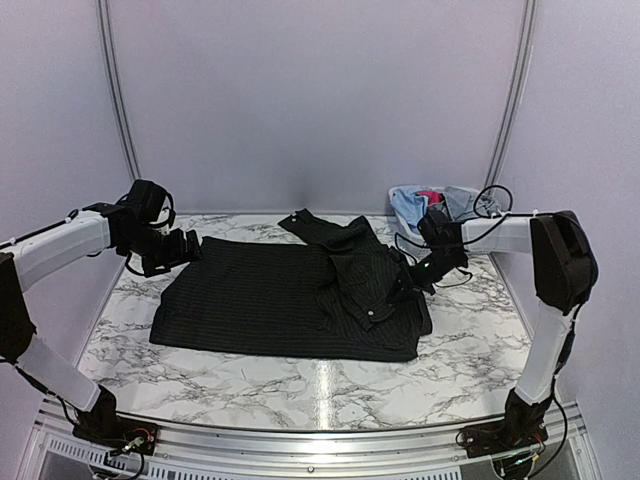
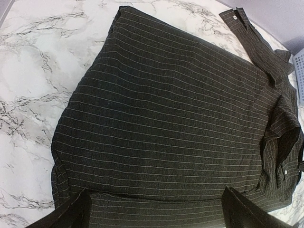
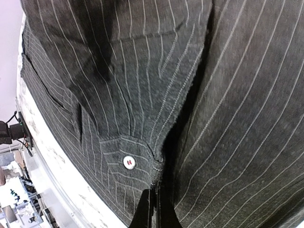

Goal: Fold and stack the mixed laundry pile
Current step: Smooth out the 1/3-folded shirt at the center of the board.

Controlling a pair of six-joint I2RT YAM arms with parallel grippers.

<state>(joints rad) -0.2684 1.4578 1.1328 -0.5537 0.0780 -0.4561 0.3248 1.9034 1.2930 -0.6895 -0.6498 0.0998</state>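
The black pinstriped shirt [image 1: 270,295] lies spread across the middle of the marble table [image 1: 300,385]. Its body is flat towards the left of the top view, and its right side is bunched and folded over on itself.

The left hand [image 1: 185,248] is at the shirt's upper-left corner. In its own camera only the tips of its two fingers [image 2: 71,216] enter the bottom corners, spread wide with cloth between them, so it is open. They do not touch the cloth.

The right hand [image 1: 408,282] is at the rumpled right side of the shirt. Its camera sits so close that stripes fill the frame. The fingers [image 3: 153,211] show as a dark wedge at the bottom edge, pressed together on a fold just below a white button [image 3: 128,162].

At the upper right of the top view, behind the right arm, a light blue piece [image 1: 408,212], a pink-red piece [image 1: 428,196] and a grey-blue piece [image 1: 461,201] are heaped together, partly hidden by the arm and cable. A sliver of white lattice basket [image 2: 299,73] is cut off by the right edge of the left wrist view.
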